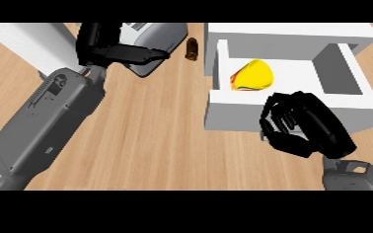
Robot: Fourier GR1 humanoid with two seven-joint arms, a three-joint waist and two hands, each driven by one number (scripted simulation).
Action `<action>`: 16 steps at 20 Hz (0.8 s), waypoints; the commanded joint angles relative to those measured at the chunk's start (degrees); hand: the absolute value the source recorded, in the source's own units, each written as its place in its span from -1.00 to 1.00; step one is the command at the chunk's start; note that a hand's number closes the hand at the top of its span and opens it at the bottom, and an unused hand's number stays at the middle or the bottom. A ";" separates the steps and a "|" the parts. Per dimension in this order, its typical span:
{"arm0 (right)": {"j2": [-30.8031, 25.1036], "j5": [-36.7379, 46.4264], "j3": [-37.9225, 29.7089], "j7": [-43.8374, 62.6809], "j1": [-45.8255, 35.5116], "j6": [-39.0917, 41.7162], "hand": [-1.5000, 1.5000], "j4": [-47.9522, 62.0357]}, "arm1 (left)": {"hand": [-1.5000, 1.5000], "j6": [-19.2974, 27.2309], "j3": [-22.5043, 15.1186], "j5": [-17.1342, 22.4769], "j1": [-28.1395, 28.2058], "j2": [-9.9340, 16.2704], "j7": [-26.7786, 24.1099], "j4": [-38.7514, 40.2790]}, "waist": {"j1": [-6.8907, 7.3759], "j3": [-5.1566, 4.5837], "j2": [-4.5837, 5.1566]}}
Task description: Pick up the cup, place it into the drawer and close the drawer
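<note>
The yellow cup (pixel 254 75) lies inside the open white drawer (pixel 280 109); the right robot hand (pixel 302 124), clenched and empty, touches the drawer's front. The left robot hand (pixel 120 53) is released.

Matt wood-grain counter (pixel 160 128), smooth white drawer (pixel 241 113), glossy cup (pixel 253 75)

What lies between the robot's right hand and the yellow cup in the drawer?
In the head view, only the drawer's white front wall lies between the right hand and the yellow cup, plus a strip of bare drawer floor.
</note>
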 commanded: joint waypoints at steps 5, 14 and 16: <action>-0.25 14.60 5.25 -5.05 -6.02 -7.95 1.00 18.46 | -1.00 -5.03 2.28 1.03 12.21 4.37 -3.59 -6.32 | 1.09 0.43 0.99; 2.62 15.94 0.22 -7.96 -15.67 -13.65 1.00 37.36 | -1.00 -8.07 4.19 2.50 16.06 7.37 -2.94 -11.11 | 3.48 0.56 1.72; 5.91 16.22 -0.07 -8.61 -20.92 -15.09 1.00 45.08 | -1.00 -9.24 4.59 2.26 18.04 7.86 -4.09 -12.10 | 2.94 0.55 1.54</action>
